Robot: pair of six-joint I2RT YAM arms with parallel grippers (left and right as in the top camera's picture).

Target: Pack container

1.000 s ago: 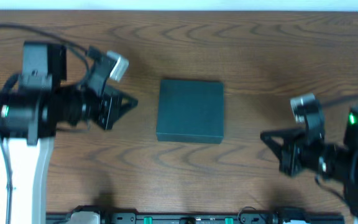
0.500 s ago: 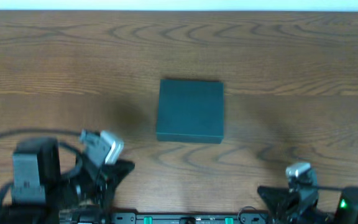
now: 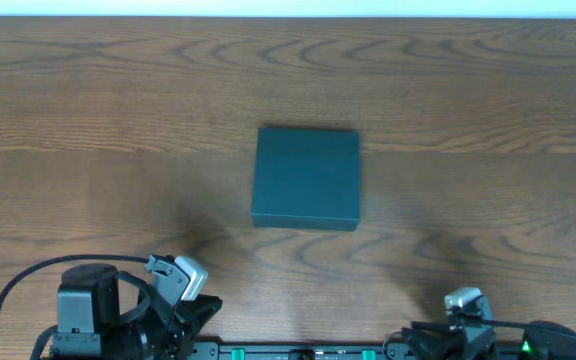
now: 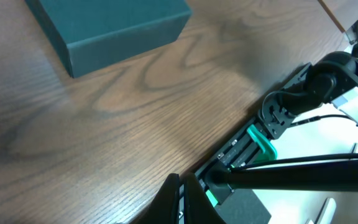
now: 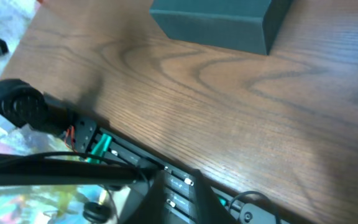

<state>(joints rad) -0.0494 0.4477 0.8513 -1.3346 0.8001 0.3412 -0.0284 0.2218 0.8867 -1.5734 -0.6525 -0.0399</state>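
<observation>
The container (image 3: pixel 306 178) is a dark teal box lying shut at the middle of the table. It also shows at the top of the left wrist view (image 4: pixel 114 28) and of the right wrist view (image 5: pixel 219 22). My left gripper (image 3: pixel 208 308) is at the front left edge, well short of the box. In its wrist view (image 4: pixel 182 202) its jaws are pressed together and empty. My right gripper (image 3: pixel 415 338) is at the front right edge. In its wrist view (image 5: pixel 182 199) the jaws stand a little apart, empty, with the rail showing between them.
A black rail with green clips (image 4: pixel 253 143) runs along the table's front edge and also shows in the right wrist view (image 5: pixel 101 146). The right arm's joint (image 4: pixel 309 93) and cables hang past that edge. Bare wood surrounds the box.
Both arms have drawn back from beside the box to the front edge of the table. The box has not moved.
</observation>
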